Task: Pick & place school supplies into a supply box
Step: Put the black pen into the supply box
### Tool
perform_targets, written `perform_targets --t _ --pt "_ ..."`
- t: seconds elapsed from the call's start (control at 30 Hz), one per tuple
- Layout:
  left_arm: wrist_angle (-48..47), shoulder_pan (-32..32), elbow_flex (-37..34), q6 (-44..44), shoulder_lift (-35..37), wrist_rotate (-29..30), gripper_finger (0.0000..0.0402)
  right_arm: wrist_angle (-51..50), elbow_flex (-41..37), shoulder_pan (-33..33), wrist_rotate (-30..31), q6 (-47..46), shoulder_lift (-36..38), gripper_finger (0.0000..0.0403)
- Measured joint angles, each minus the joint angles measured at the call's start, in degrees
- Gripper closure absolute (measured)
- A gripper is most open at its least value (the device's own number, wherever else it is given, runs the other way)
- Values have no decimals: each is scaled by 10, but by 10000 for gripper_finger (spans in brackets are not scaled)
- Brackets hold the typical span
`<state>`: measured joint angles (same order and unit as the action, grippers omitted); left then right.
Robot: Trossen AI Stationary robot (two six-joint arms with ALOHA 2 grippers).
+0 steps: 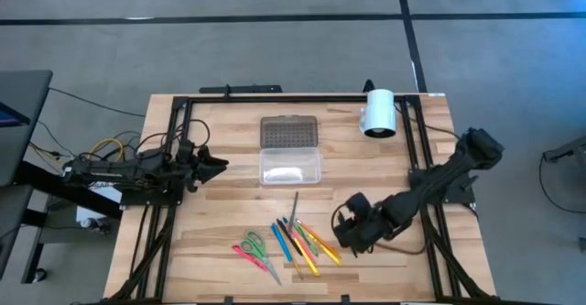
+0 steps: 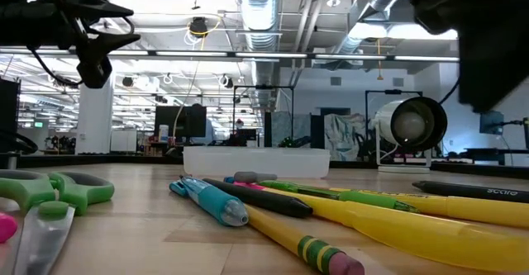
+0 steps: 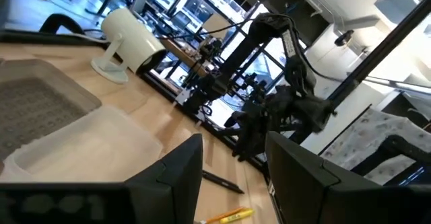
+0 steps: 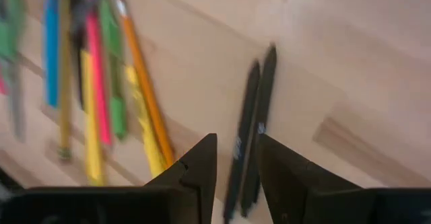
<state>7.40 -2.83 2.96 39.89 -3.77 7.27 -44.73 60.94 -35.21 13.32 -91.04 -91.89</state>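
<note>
The school supplies lie near the table's front edge. Coloured pens and pencils (image 1: 298, 241) fan out there, with green-handled scissors (image 1: 255, 250) to their left. Two black markers lie apart on their right. The supply box (image 1: 290, 168) stands mid-table as a clear tray, with its dotted lid (image 1: 288, 131) flat behind it. My right gripper (image 1: 343, 234) hangs open above the wood, pointing steeply down, its fingers in line with the markers (image 2: 471, 190) and clear of them. My left gripper (image 1: 222, 165) waits open at the table's left, left of the box.
A white cylinder (image 1: 378, 113) on a stand sits at the far right of the table. Black frame rails (image 1: 174, 149) run along both table sides. Bare wood lies between the box and the pens.
</note>
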Motion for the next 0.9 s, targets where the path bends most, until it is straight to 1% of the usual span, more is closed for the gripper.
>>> perform_targets --t 0.13,0.27,0.4,0.5,0.7,0.83,0.9 --pt "-5 0 0 9 0 4 249 2 13 -10 -28 17 -37 305" --pt "-4 0 0 11 0 30 249 1 17 -16 -55 20 -61 305" --pt "-4 0 0 15 0 54 249 -3 17 -18 -59 -9 -68 305" --pt "-3 0 0 17 0 56 249 -4 15 -16 -59 -20 -68 305" --pt "-3 0 0 17 0 57 249 7 -3 1 -59 -19 -68 305" --pt "-3 0 0 17 0 59 249 11 -4 12 -62 -1 -83 305" --pt "-3 0 0 17 0 59 249 28 -3 17 -73 11 -96 305"
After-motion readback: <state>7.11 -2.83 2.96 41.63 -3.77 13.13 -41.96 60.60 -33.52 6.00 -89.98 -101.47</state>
